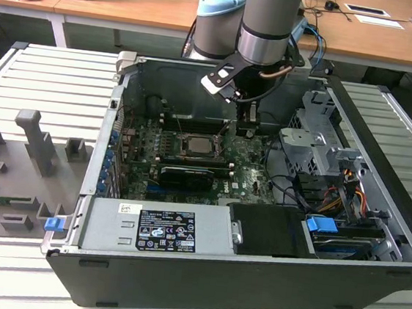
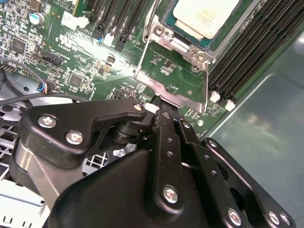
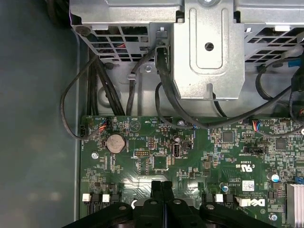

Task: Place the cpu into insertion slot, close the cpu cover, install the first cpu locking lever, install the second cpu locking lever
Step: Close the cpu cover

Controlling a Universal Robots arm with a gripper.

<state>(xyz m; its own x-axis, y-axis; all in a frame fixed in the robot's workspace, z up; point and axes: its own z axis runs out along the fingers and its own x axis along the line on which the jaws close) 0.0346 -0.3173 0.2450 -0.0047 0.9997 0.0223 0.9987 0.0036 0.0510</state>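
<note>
Gripper [image 2: 163,108], tips pressed together, is touching the edge of the open cover [image 2: 192,102] — closing it is looking like the step in hand, calling for a steady push over the slot [image 2: 176,29], where the cpu [image 2: 205,16] is already sitting.

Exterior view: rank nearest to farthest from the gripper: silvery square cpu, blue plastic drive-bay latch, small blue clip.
1. Silvery square cpu, beside the gripper.
2. Blue plastic drive-bay latch, exterior view's right.
3. Small blue clip, exterior view's far left.
</note>
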